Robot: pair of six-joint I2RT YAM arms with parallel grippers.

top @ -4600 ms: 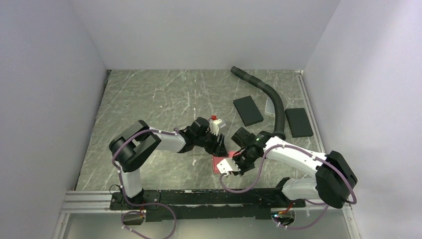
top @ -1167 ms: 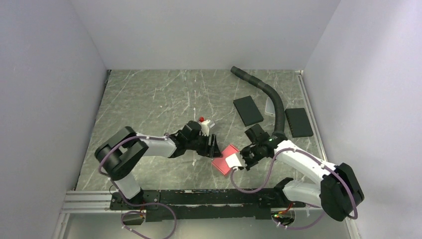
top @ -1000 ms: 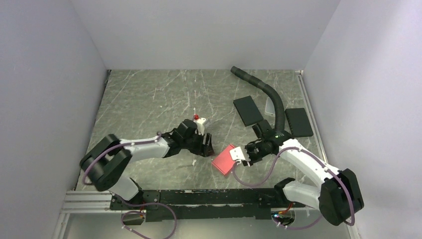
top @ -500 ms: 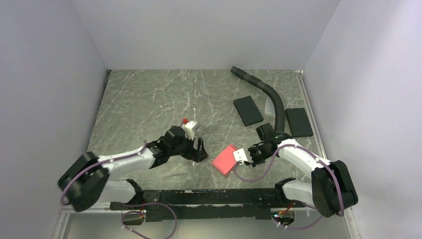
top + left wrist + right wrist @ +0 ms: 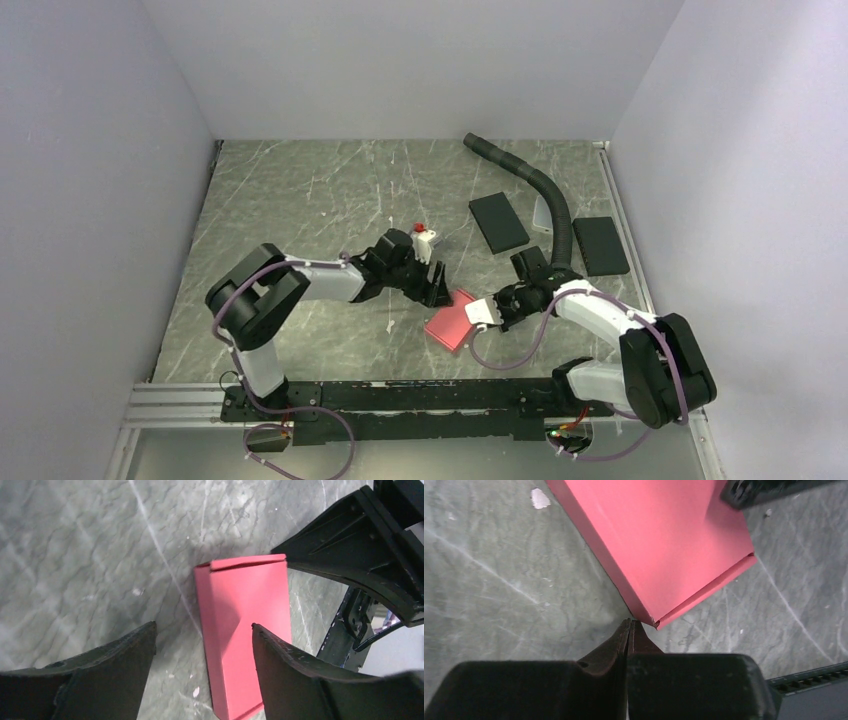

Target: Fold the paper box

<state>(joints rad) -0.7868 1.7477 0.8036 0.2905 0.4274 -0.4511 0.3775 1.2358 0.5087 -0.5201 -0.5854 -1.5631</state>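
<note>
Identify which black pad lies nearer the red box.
The black pad left of the hose; the other pad lies right of the hose, farther from the paper box.

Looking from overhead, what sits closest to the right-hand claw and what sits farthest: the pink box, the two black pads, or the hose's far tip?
From the right gripper:
1. paper box, right beside its tips, to the left.
2. nearer black pad, behind it, mid-table.
3. black pad by the right edge, back right.
4. hose tip, near the back wall.
</note>
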